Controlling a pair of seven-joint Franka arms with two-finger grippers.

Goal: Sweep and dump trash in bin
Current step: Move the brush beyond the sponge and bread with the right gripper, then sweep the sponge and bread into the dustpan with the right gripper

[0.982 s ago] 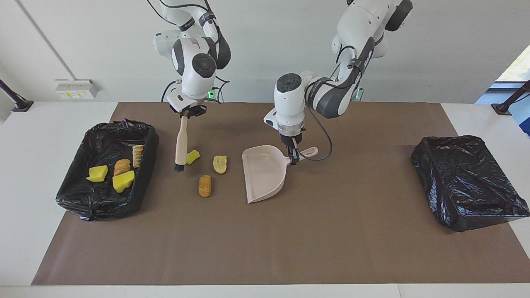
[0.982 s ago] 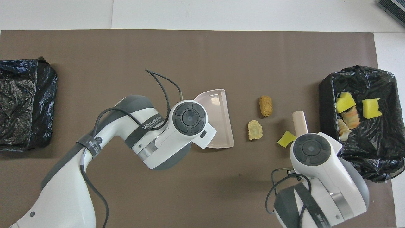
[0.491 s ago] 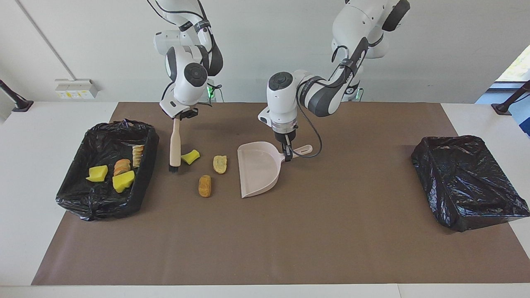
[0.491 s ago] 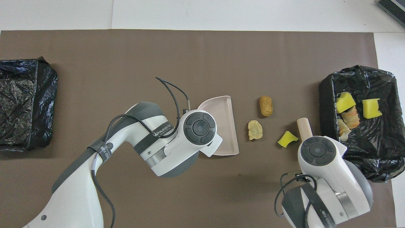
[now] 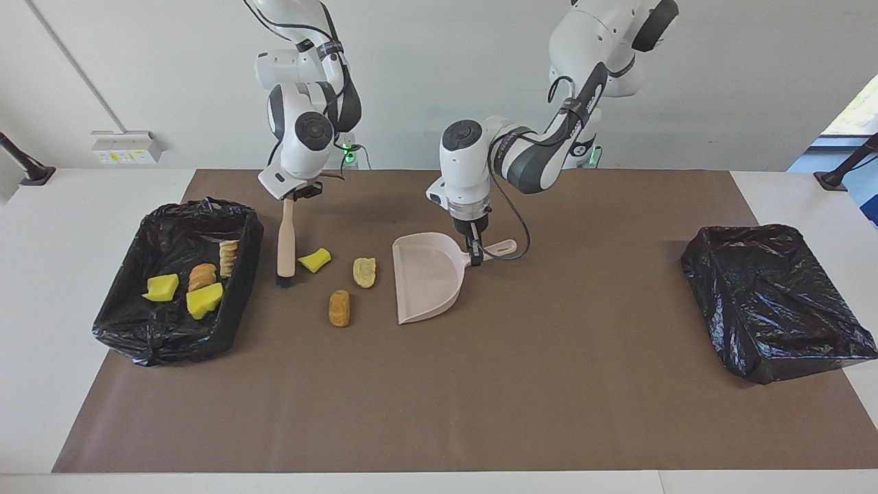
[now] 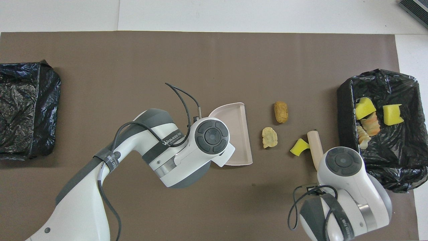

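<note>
Yellow sponge chunk (image 5: 315, 260) & two tan bread-like scraps (image 5: 339, 308) loose on mat; right fingers clamp brush (image 5: 286, 237), left fingers clamp dustpan (image 5: 429, 276).

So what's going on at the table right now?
Mid-sweep. The right gripper holds the brush roughly level, bristles down beside a yellow scrap. The left gripper holds the dustpan by its handle. Three scraps lie on the mat between them; four sit in the bin.

A brown mat (image 5: 480, 384) covers the white table (image 5: 68, 206); a wall socket box (image 5: 127, 146), seemingly.
</note>
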